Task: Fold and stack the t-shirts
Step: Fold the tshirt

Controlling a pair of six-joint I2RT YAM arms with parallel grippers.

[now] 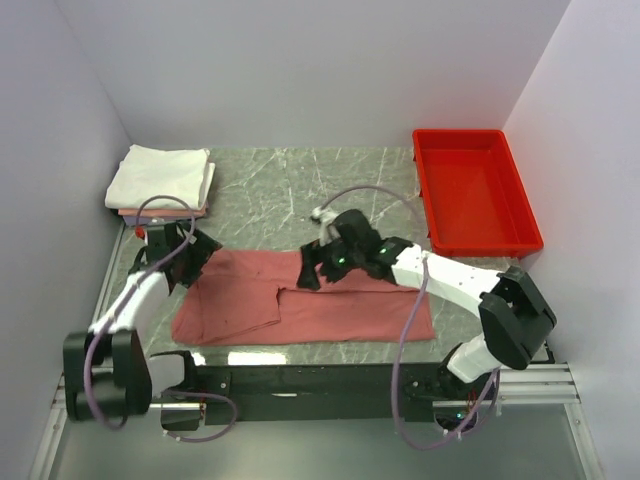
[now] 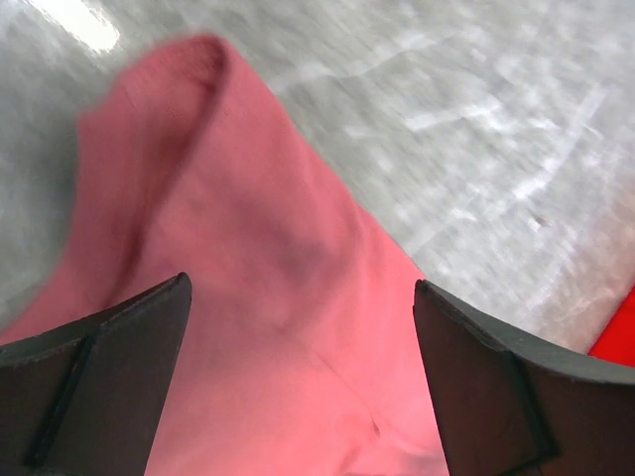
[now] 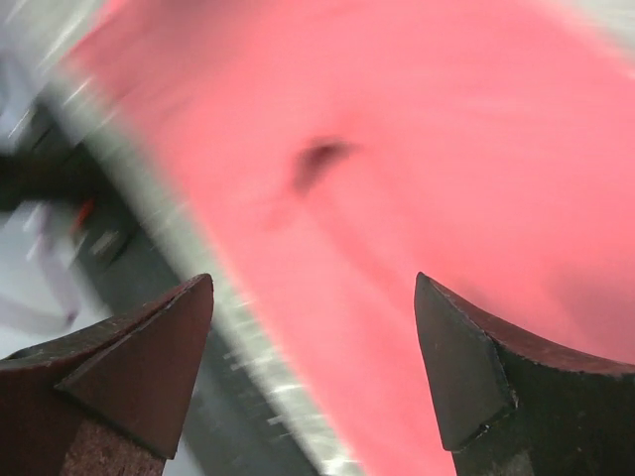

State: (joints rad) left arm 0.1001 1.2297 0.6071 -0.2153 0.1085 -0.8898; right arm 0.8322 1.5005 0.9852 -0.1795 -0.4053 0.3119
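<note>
You've got walls close on the left, back and right. The bare table (image 1: 280,185) strip in the upper middle of the top view, btw the folded stack and the tray, is your main open room. The red tray (image 1: 476,190) sits upper right against the right wall. The stack of folded t-shirts (image 1: 160,176), white on top w/ pale pink showing under it, fills the upper left corner.

The salmon-red t-shirt (image 1: 330,310) lies spread across the lower middle of that view. Its near edge runs just above the arms' base rail, and a flap is folded over on its left part.

Your left gripper (image 1: 186,256) is at the shirt's upper-left corner, just below the stack. In the left wrist view its fingers (image 2: 109,377) stand wide apart w/ salmon cloth filling the gap and nothing pinched. A hemmed corner shows in the upper left of that frame, and gray table is at upper right.

Your right gripper (image 1: 322,264) is at the shirt's upper edge, about mid-frame. The right wrist view is blurred, but its fingers (image 3: 466,367) are spread too, w/ cloth beyond them and the shirt's edge running diagonally at left. The right claw doesn't touch the fabric. Can't tell if the left one does.
</note>
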